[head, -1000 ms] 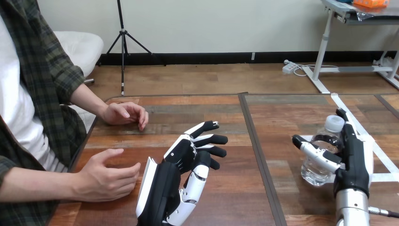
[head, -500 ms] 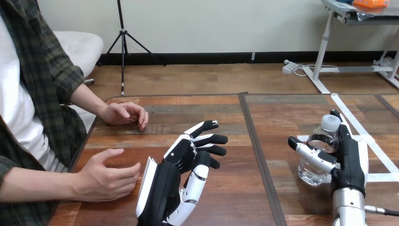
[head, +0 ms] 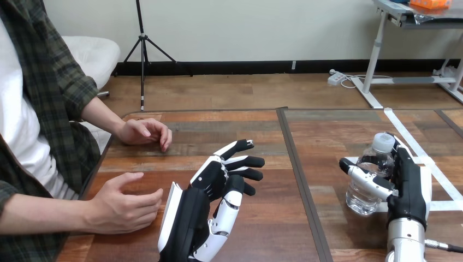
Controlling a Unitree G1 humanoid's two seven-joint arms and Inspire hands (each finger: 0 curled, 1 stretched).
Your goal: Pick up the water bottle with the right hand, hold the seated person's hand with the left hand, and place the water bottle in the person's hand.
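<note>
Bench: wooden top (head: pixel 327 136) with a dark seam down its middle and white tape lines (head: pixel 415 146) on the right half.
Water bottle: clear water bottle (head: pixel 361 197) with a white cap, on the right half of the bench among the tape lines, leaning a little to the right.
Right hand: the right hand (head: pixel 407 185) is closing round the bottle, thumb across its near front and fingers behind its far side.
Bottle base: it looks close to the bench, but I cannot tell whether it touches or has just cleared.
Left hand: the left hand (head: pixel 218 185) hangs over the near middle of the bench with its fingers loosely spread and pointing right. It holds nothing.
Person's near hand: the person's near hand (head: pixel 123 207) rests on its edge at the near left, loosely cupped. It is just left of the robot's left hand and apart from it.
Person's far hand: the person's far hand (head: pixel 144 132) lies palm down at the far left, fingers curled on the wood.
Step in hand: securing the grasp on the bottle. The hand-hold and the handover are not yet done.
Next move: probably a steady lift with the bottle kept upright, while the left hand turns left to take the near hand and steady it with the palm open.
</note>
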